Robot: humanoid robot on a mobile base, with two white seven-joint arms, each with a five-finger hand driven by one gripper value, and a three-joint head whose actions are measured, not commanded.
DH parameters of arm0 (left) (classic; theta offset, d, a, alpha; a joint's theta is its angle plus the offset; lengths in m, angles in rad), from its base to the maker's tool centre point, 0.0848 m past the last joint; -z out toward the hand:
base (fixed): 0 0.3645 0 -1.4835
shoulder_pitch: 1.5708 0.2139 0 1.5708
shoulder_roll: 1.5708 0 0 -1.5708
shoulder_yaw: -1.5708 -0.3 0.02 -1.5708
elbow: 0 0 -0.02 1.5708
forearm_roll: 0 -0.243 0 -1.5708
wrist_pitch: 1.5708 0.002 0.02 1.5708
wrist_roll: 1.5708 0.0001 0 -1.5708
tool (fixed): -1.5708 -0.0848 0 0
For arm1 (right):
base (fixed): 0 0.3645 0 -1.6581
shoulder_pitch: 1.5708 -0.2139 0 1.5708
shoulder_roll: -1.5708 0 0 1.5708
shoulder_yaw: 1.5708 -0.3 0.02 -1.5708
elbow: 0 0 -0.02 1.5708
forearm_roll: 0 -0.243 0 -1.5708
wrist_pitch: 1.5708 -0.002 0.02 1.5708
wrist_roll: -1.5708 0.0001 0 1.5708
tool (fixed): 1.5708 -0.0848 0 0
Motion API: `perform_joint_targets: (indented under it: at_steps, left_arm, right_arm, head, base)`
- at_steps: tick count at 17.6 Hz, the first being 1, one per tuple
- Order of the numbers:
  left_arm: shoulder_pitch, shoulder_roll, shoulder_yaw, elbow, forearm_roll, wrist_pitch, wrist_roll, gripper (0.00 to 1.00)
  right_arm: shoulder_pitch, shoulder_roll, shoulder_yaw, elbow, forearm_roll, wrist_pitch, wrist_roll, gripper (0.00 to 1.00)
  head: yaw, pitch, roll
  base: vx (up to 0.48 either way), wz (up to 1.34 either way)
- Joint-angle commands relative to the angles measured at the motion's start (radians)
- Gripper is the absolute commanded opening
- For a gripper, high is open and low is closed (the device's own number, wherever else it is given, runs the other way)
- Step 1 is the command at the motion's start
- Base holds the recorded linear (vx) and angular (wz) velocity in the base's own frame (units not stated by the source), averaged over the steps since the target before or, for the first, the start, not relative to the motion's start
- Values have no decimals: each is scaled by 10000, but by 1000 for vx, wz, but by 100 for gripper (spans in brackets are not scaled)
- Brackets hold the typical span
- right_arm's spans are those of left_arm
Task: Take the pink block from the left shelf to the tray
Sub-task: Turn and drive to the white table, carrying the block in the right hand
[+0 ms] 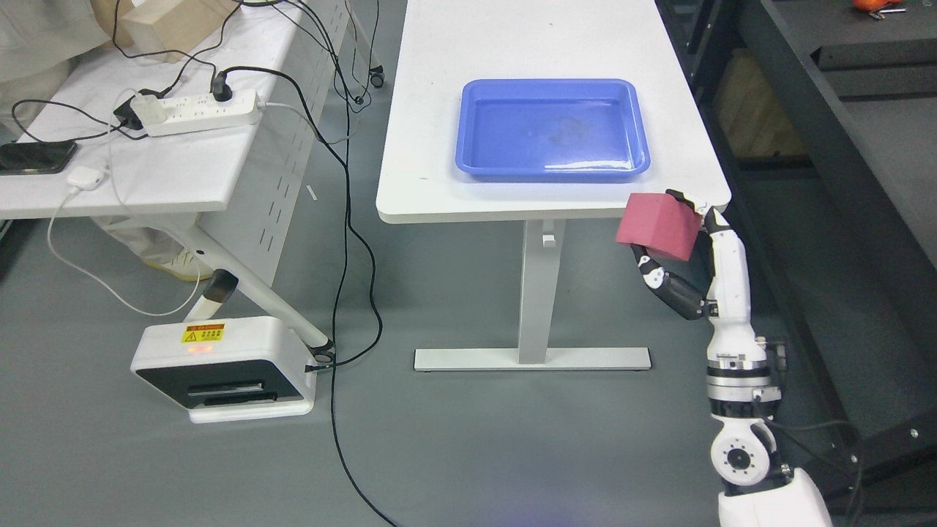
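right hand [677, 252], nearest the camera, rises on its arm from the lower right, fingers [654, 274] clamped around the pink block [657, 226]; the thumb cradles the block from beneath while the others hook over its top, apparently to keep it from slipping. the block hangs in the air just off the near right corner of the tabletop [424, 146], below and right of the tray [553, 130]. the blue tray lies farther back on the tabletop, empty, likely awaiting the block. the left hand is not in view.
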Motion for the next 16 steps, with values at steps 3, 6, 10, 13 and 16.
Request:
perform_joint_targets:
  at_steps: [3, 6, 10, 13, 16]
  left_arm:
    - [200, 175, 0, -174, 0, 8, -1, 100]
    - [200, 175, 0, -174, 0, 8, -1, 100]
    - [200, 175, 0, -174, 0, 8, -1, 100]
    - [200, 175, 0, -174, 0, 8, -1, 100]
    - [200, 175, 0, -174, 0, 8, -1, 100]
  right_arm:
    - [-200, -175, 3, -1, 0, 1, -5, 6]
    - [-200, -175, 3, -1, 0, 1, -5, 6]
    - [-200, -175, 18, -1, 0, 1, -5, 6]
    - [-200, -175, 126, -1, 15, 1, 41, 6]
    - [-246, -175, 370, -1, 351, 32, 148, 6]
  head:
    - [0, 0, 0]
    - [0, 0, 0]
    - [0, 0, 0]
    - [0, 0, 0]
    - [0, 0, 0]
  base:
    - [287, 24]
    - [271, 35]
    - [257, 16]
    - [245, 35]
    - [255, 40]
